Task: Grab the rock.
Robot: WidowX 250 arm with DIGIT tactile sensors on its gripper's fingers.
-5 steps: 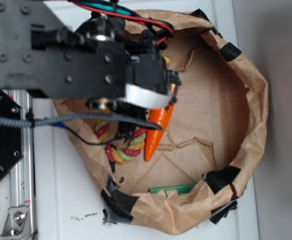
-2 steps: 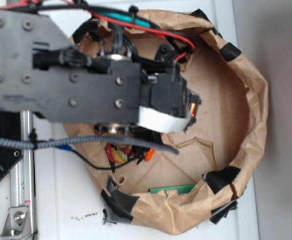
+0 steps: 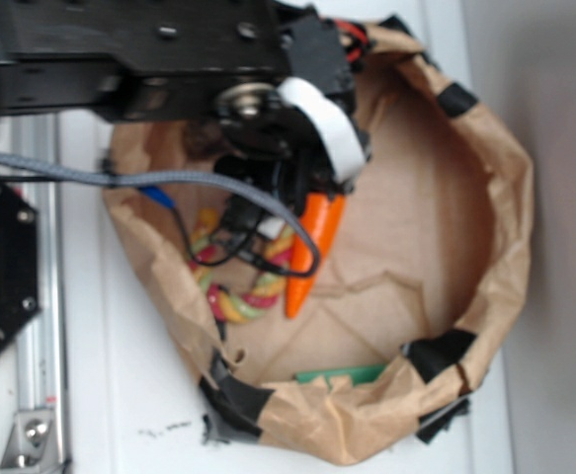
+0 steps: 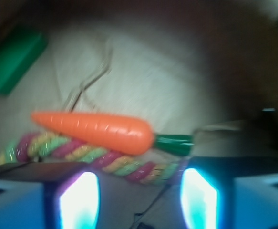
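Rock is not seen in either blurred view; judged rigid, rough, light, best pinched across its narrow sides; gripper (image 4: 139, 195) jaws are spread, empty, above carrot (image 4: 93, 131).

The exterior camera looks almost straight down from above, far enough off to take in the whole brown paper basin (image 3: 495, 227), the white counter (image 3: 120, 385) around it and the arm (image 3: 139, 49) crossing the top left. The wrist camera sits low on the arm, close to the basin floor, looking out between its two fingers (image 4: 79, 200) at the bottom of the picture; it is blurred, perhaps from motion. Both views share the toy carrot (image 3: 312, 247) (image 4: 96, 130), the twisted rope (image 3: 238, 291) (image 4: 86, 155) beside it, and the green block (image 3: 342, 375) (image 4: 15, 61).
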